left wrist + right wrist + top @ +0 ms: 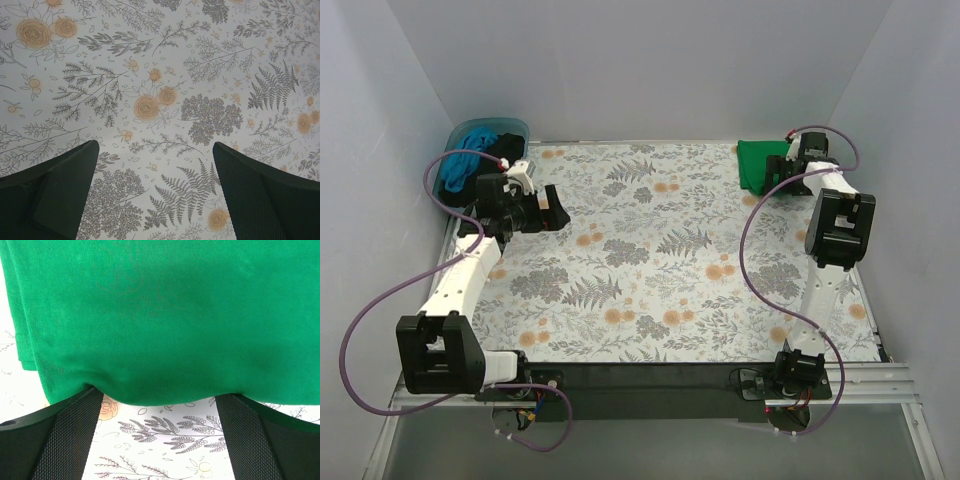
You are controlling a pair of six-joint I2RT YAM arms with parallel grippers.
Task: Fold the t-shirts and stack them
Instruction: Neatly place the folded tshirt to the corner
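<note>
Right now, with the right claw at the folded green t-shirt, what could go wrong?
The right claw stands open at the folded edge of the green t-shirt: closing may catch only some layers and undo the fold. Its fingers lie close to the floral tablecloth and may pinch it.

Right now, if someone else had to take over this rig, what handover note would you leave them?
Left gripper: open and empty, above the floral grey and orange tablecloth, on the left side near the tub.
Right gripper: open, fingers spread at the edge of the folded bright green fabric t-shirt in the far right corner, not clamped on it.
Pale blue plastic tub, far left corner: holds a crumpled teal-blue t-shirt and a black t-shirt.
Done: the green shirt is folded and placed.
Left: take out the tub's shirts, fold them and stack them on the green one.
</note>
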